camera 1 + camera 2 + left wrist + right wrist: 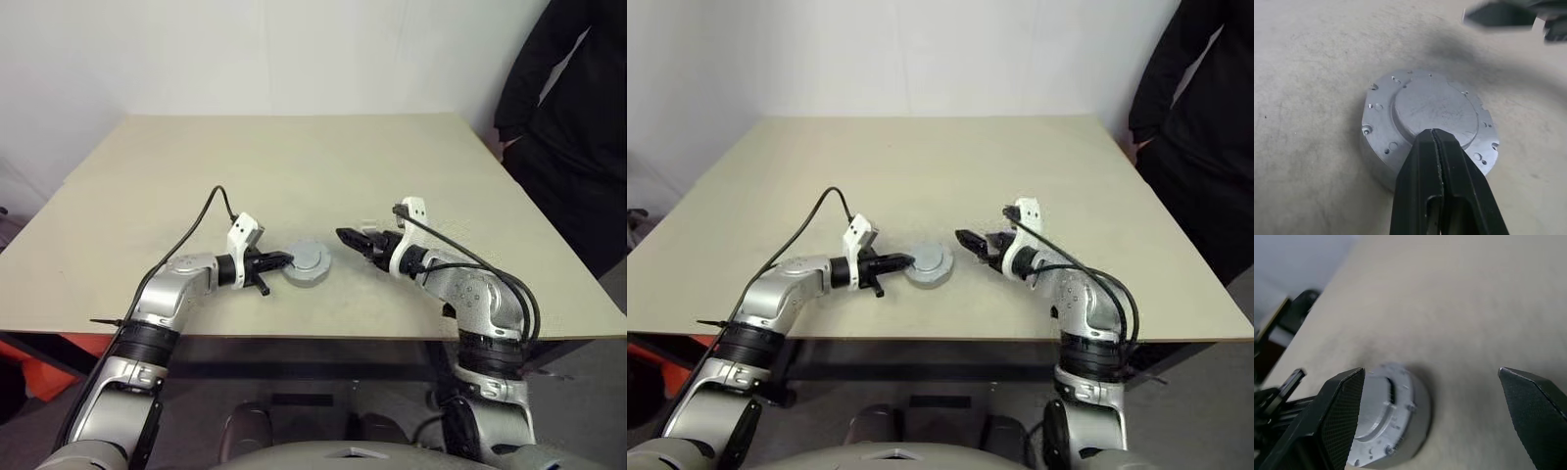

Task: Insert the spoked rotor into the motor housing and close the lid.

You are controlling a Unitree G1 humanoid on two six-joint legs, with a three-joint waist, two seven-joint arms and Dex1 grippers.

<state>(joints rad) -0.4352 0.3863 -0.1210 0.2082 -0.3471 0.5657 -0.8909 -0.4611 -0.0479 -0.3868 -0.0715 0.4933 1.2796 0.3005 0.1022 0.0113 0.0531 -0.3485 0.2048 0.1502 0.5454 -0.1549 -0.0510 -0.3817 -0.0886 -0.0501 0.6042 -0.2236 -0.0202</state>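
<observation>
The motor housing is a short round grey cup standing near the table's front middle. The lid, a flat grey disc with a notched rim and raised centre, lies on top of it and covers its inside. The spoked rotor is hidden. My left gripper is shut with nothing in it, its tips over the lid's near-left edge; whether they touch I cannot tell. My right gripper is open a little to the right of the housing, pointing at it. The housing lies beyond its wide-spread fingers.
A person in black stands at the table's right side. The beige table stretches bare behind the housing. Its front edge runs just below both arms. Something orange lies on the floor at the left.
</observation>
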